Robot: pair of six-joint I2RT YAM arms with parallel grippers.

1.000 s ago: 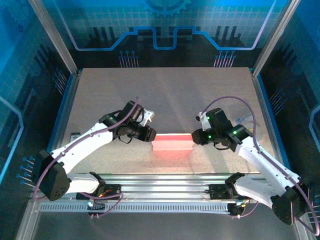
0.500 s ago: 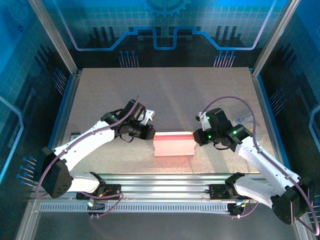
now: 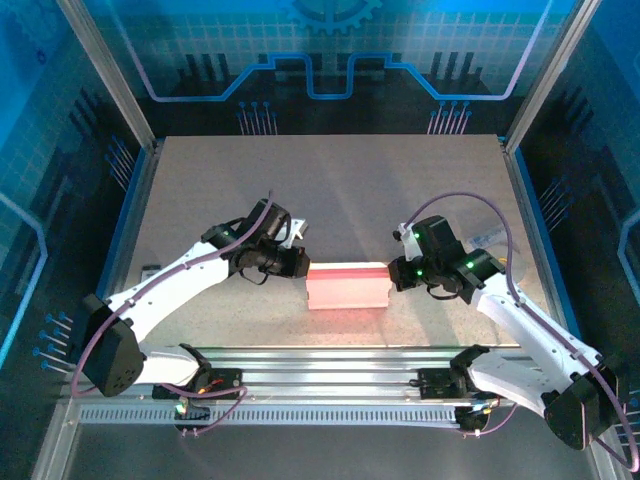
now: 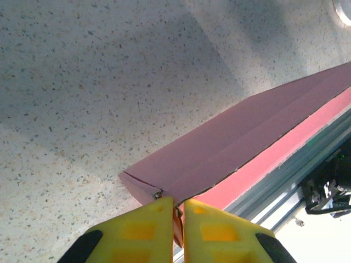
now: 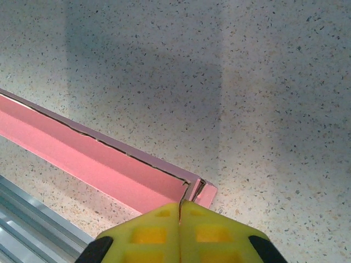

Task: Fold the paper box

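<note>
- The left arm point(image 3: 170, 285) rises from its base at the near left corner and slants up and inward over the tabletop point(image 3: 330, 190), with its wrist bent so it points right, toward the middle
- The right arm point(image 3: 520, 315) mirrors it from the near right corner, slanting up and inward with its wrist turned to point left
- Both wrists sit low over the tabletop, facing each other across the paper box point(image 3: 346, 287)
- The paper box lies between them near the front of the tabletop, just beyond the metal rail point(image 3: 330, 360), as a long pink folded strip running left to right
- The left pincer point(image 3: 303, 268) meets the strip's left end; in the left wrist view its yellow fingers point(image 4: 142, 230) are drawn almost together, with the corner of the pink card point(image 4: 236, 148) nipped in the thin gap at the left pincer point(image 4: 176, 205)
- The right pincer point(image 3: 388, 275) meets the right end; in the right wrist view its yellow fingers point(image 5: 214, 233) are pressed together, and the end flap of the box point(image 5: 98, 159) runs into the seam at the right pincer point(image 5: 180, 207)
- From the right wrist, the strip's long edge shows layered card with a dark crease line along it
</note>
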